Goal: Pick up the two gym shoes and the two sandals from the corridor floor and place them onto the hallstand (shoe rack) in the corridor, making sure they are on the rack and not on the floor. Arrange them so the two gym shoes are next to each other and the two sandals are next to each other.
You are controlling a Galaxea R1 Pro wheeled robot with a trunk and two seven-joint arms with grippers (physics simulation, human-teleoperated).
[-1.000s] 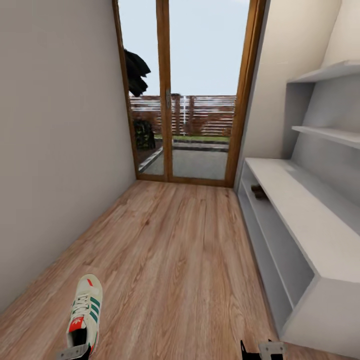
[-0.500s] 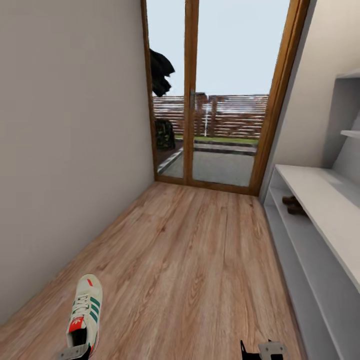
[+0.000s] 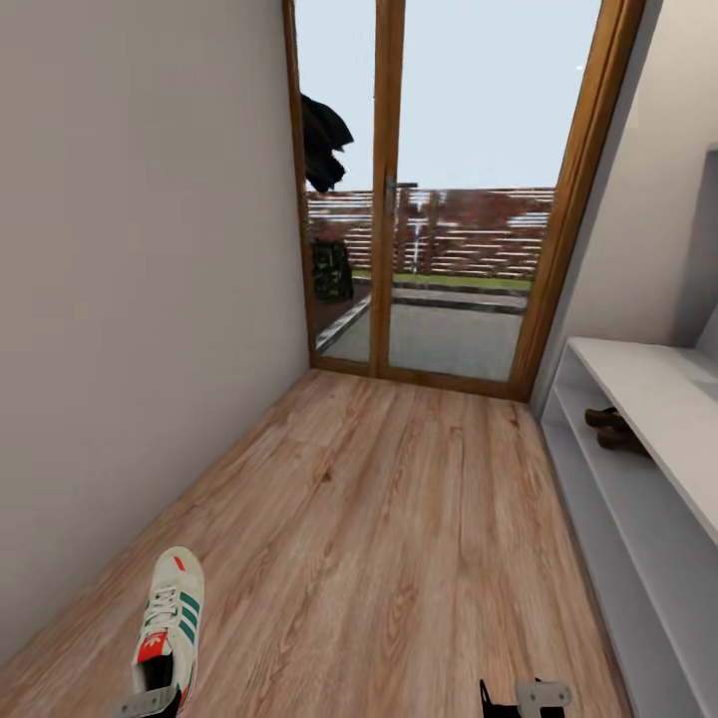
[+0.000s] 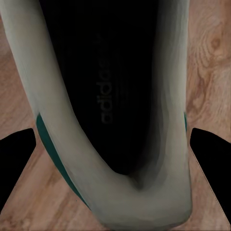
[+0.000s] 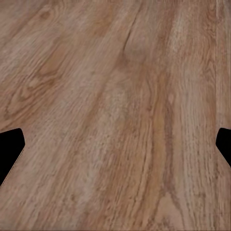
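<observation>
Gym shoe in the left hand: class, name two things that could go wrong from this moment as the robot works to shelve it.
1. The left hand grips the gym shoe at its heel alone, so the long toe end could swing or slip out during carrying.
2. The sandals lie on a low shelf of the hallstand; a shoe pushed in carelessly there might knock them to the floor.
</observation>
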